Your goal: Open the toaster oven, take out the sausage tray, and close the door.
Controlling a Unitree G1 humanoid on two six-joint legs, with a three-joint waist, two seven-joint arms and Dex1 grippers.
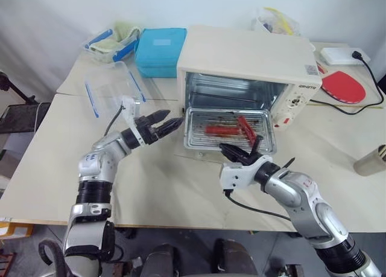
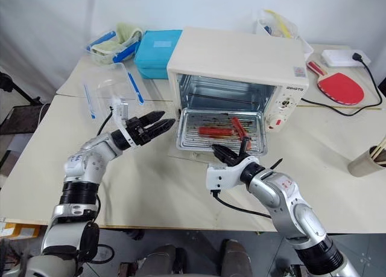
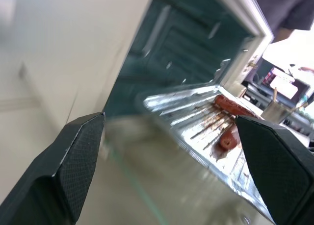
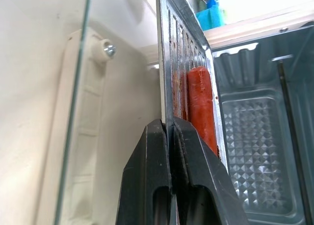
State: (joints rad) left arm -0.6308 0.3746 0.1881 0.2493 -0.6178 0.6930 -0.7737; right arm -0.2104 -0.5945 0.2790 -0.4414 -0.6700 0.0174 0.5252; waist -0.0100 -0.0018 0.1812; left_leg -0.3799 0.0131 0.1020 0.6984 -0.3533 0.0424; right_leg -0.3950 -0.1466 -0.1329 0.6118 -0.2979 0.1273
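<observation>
1. My right gripper point(image 1: 240, 154) had its two black fingers pinched tight on the thin front rim of the sausage tray point(image 1: 199, 138); in the right wrist view the metal edge ran straight up between the pads.
2. My left gripper point(image 1: 161, 122) stood wide open and held nothing, level with the tray's left end and just beside the oven's left front corner.
3. The relation I judged the next pull on: the tray lay straight ahead of the right jaws, its long axis running crosswise to them, left to right. It sat mostly out of the toaster oven point(image 1: 247, 60) over the lowered door point(image 4: 59, 112), its back edge at the mouth. The right arm was the one on it; the left was near its free end but not touching.
4. Gripped near the middle of one long edge, I'd expect the tray to want to tip or swivel, so the left jaws looked placed to steady it.
5. The tray was shiny ribbed sheet metal, shallow, with browned streaks; a few red sausages point(image 1: 224, 130) lay loose on it and could roll.
6. The door was clear glass with a cream bar handle point(image 4: 91, 137); the oven shell was smooth cream, the cavity bright embossed steel.
</observation>
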